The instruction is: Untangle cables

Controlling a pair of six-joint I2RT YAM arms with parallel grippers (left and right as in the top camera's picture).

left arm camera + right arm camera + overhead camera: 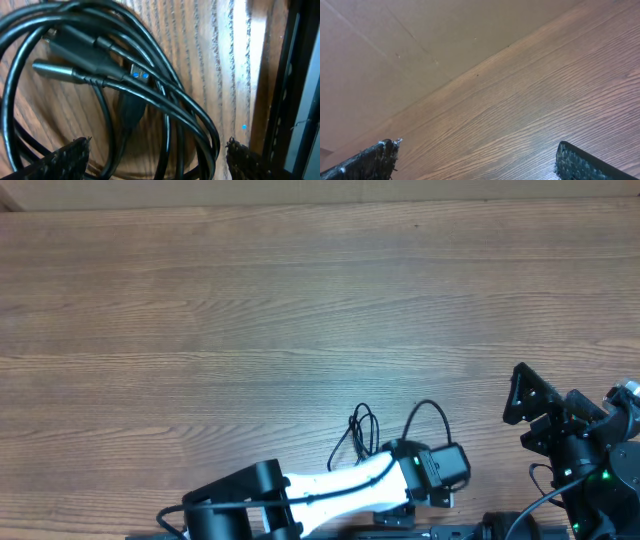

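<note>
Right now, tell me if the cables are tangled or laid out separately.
Tangled. The cables lie bunched, loops crossing over one another and plugs overlapping, beneath the open left pincer.

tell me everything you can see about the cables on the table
The cables are thin, glossy black cords, rubbery-looking, bunched in overlapping loops lying on the wooden table. Plugs show in the bundle: a slim barrel-shaped end, a moulded black one and a connector showing blue. Strands cross one another, tangled. The open left gripper straddles the bundle, a finger on either side; no grip is visible.
</note>
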